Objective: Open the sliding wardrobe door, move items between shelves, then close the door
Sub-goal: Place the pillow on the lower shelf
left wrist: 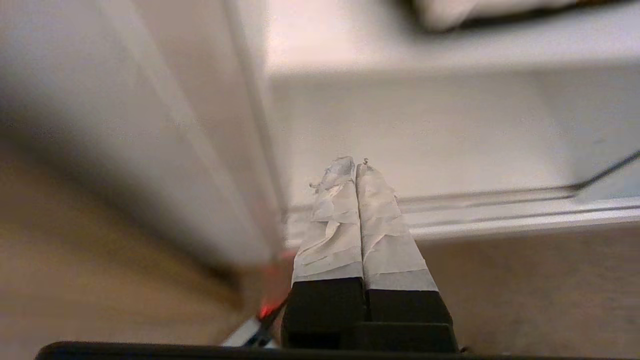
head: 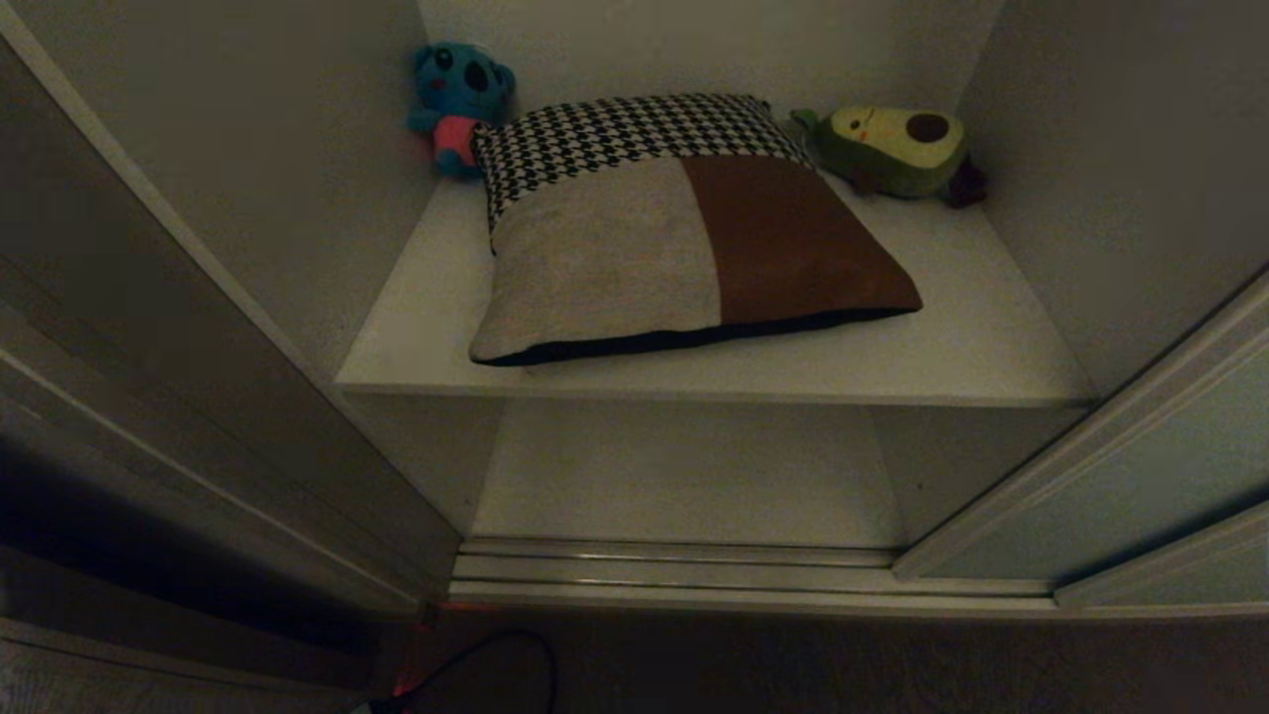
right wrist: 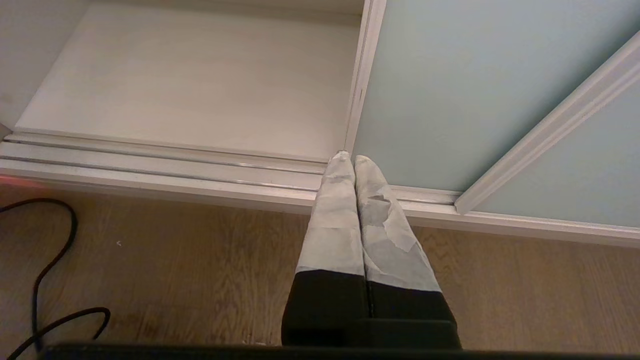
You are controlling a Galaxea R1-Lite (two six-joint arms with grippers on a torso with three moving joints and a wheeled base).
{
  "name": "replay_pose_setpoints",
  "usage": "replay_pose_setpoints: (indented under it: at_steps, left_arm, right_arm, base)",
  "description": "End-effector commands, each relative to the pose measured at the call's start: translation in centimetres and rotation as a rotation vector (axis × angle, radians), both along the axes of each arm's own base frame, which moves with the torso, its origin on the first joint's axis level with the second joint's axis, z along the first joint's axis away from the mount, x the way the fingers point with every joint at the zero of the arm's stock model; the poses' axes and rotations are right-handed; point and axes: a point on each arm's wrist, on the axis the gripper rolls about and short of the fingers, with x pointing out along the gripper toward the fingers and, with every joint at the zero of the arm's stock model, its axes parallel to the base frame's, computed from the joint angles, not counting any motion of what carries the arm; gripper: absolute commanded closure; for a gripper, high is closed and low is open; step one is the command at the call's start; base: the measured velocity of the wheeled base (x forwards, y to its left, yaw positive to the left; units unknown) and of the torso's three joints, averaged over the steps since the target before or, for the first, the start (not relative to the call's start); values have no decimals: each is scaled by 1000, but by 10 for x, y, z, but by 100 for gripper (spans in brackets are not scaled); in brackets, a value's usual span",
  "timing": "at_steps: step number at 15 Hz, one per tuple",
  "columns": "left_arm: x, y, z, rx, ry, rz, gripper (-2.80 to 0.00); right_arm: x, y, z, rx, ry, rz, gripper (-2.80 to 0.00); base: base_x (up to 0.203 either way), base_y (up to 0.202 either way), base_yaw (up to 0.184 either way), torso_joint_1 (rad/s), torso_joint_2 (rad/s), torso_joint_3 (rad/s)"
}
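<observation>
The big square cushion (head: pixel 644 238), patched in beige, rust-brown and houndstooth, lies flat on the upper shelf (head: pixel 952 342); its edge (left wrist: pixel 475 10) shows in the left wrist view. The lower shelf (head: pixel 684 476) below it is bare. The sliding wardrobe door (head: pixel 1140 476), a pale grey-green panel, stands at the right with the compartment open. Neither gripper shows in the head view. My left gripper (left wrist: pixel 356 167) is shut on nothing, low before the floor track near the left side frame. My right gripper (right wrist: pixel 352 159) is shut and empty, by the door's light edge strip (right wrist: pixel 362 75).
A blue plush toy (head: pixel 458 99) sits in the upper shelf's back left corner and an avocado plush (head: pixel 897 149) in the back right. The dark side frame (head: pixel 149 397) bounds the left. A metal floor track (head: pixel 694 575) runs along the front. A black cable (right wrist: pixel 50 260) lies on the wood floor.
</observation>
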Motion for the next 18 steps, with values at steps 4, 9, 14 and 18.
replay_pose_setpoints:
  at_steps: [4, 9, 14, 18]
  left_arm:
    - [80, -5, 57, 1, 114, -186, 0]
    - [140, -32, 87, -49, 171, -320, 0]
    - [192, -65, 69, -160, 306, -193, 0]
    - [219, -72, 55, -268, 349, -73, 0]
  right_arm:
    - [0, 0, -1, 0, 4, 0, 0]
    - [0, 0, -1, 0, 4, 0, 0]
    - [0, 0, -1, 0, 5, 1, 0]
    - [0, 0, -1, 0, 4, 0, 0]
  base:
    - [0, 0, 0, 0, 0, 0]
    - [0, 0, 0, 0, 0, 0]
    - [0, 0, 0, 0, 0, 0]
    - [0, 0, 0, 0, 0, 0]
